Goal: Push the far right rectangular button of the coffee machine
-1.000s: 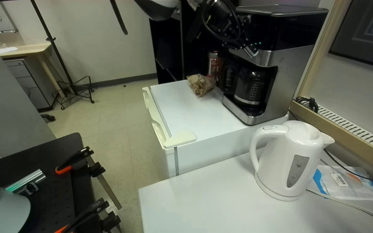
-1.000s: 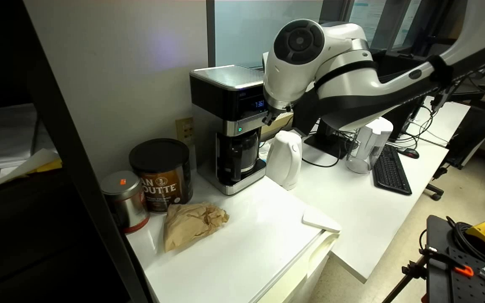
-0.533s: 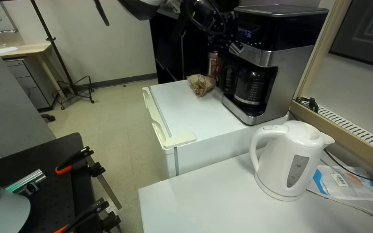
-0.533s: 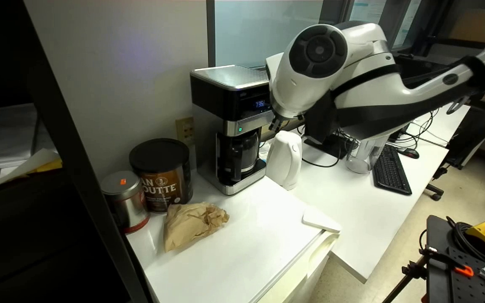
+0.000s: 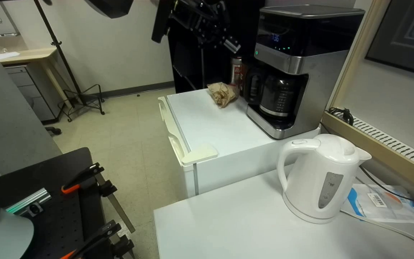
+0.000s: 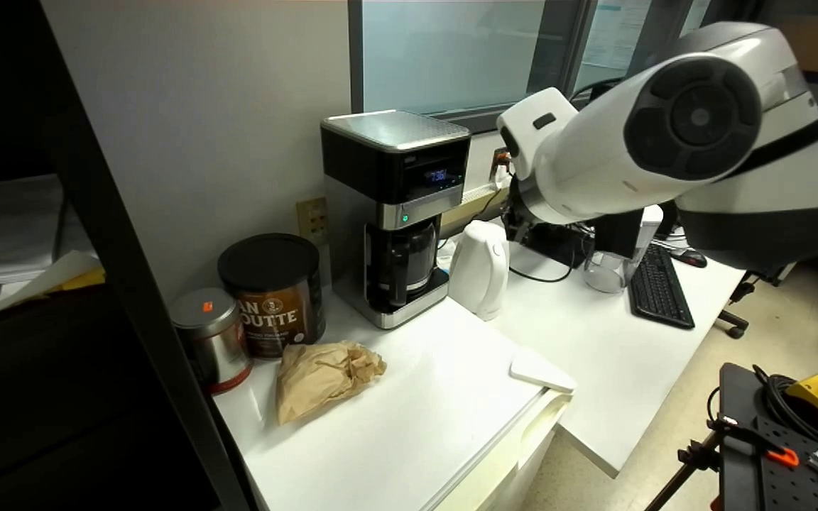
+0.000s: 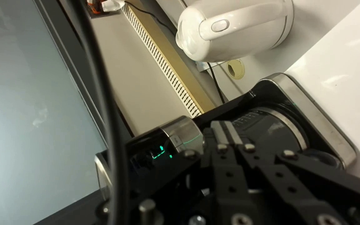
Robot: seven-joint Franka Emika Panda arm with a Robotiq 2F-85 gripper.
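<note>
In an exterior view, the coffee machine (image 5: 311, 70) is standing on a white unit (image 5: 208, 124), and the gripper (image 5: 233, 46) is hanging apart from its front, presumably for room to aim. In an exterior view, the kettle (image 6: 478, 273) is sitting just beside the machine. On the wrist view, 2 fingertips (image 7: 218, 132) are meeting, gripping nothing, likely forming a firm poker; a small rectangle (image 7: 176, 139) on the machine is perhaps marking the target button.
</note>
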